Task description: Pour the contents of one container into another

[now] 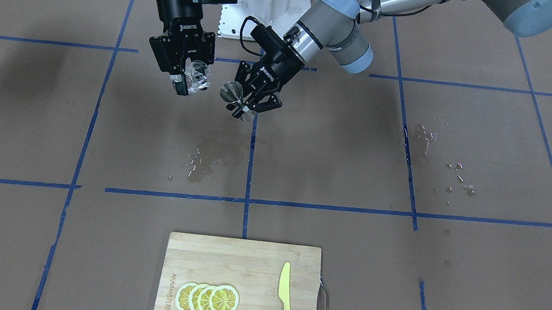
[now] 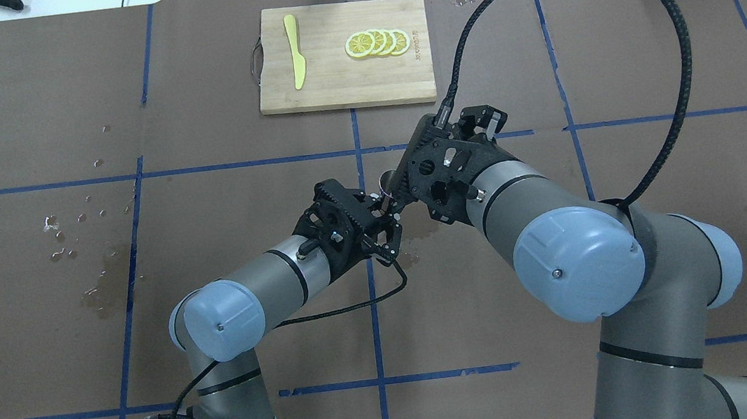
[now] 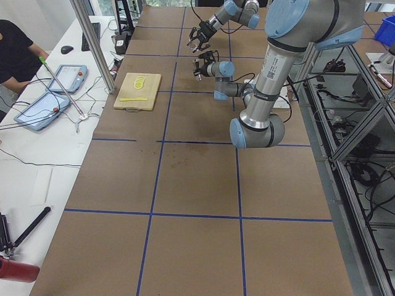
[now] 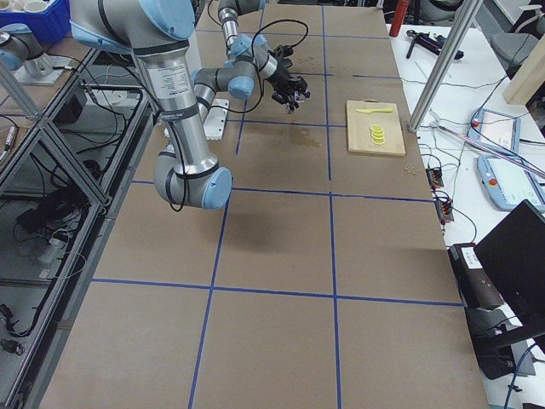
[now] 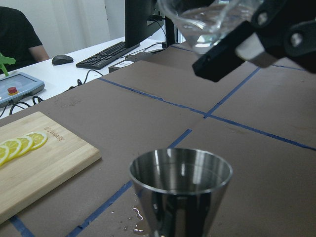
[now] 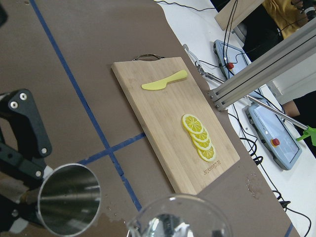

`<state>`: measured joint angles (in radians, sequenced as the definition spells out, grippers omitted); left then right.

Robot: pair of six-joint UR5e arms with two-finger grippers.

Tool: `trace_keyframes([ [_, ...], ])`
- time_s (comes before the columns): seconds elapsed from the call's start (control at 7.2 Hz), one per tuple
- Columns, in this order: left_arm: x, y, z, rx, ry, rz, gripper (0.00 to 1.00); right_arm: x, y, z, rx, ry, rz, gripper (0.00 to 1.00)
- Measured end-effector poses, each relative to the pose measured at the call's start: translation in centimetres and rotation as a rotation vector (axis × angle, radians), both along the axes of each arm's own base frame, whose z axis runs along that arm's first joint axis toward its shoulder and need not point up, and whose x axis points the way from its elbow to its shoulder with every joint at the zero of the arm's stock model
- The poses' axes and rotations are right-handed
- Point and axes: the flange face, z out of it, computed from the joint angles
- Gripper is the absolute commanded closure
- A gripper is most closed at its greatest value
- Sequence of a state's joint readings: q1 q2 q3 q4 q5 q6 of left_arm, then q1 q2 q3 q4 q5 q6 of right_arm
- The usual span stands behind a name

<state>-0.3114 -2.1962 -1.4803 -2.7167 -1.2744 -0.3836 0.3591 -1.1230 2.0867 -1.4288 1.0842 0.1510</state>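
A clear cup (image 1: 198, 74) with some liquid in it hangs in the air, gripped by my shut right gripper (image 1: 188, 81). Right beside it, my left gripper (image 1: 242, 105) is shut on a conical metal cup (image 1: 231, 91), also held off the table. In the left wrist view the metal cup (image 5: 180, 185) stands mouth up in the foreground, and the clear cup (image 5: 210, 22) is tilted above and beyond it. From the right wrist, the clear cup's rim (image 6: 180, 217) lies at the bottom edge, with the metal cup's open mouth (image 6: 69, 197) to its left.
A wooden cutting board (image 1: 248, 261) with lemon slices (image 1: 207, 299) and a yellow knife (image 1: 286, 302) lies at the table's operator side. Water drops (image 1: 200, 162) wet the paper under the cups, and more drops (image 1: 453, 172) lie further off. A person (image 3: 15, 49) sits beside the table.
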Motion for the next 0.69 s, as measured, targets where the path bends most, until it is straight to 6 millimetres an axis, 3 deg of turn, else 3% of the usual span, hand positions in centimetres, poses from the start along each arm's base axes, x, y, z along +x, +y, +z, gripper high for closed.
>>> trace_keyframes([
  [0.69,-0.09,-0.15,0.06,0.0,-0.001,-0.003,1.0,-1.55,0.48,-0.58,0.086,0.119,-0.008,1.0],
])
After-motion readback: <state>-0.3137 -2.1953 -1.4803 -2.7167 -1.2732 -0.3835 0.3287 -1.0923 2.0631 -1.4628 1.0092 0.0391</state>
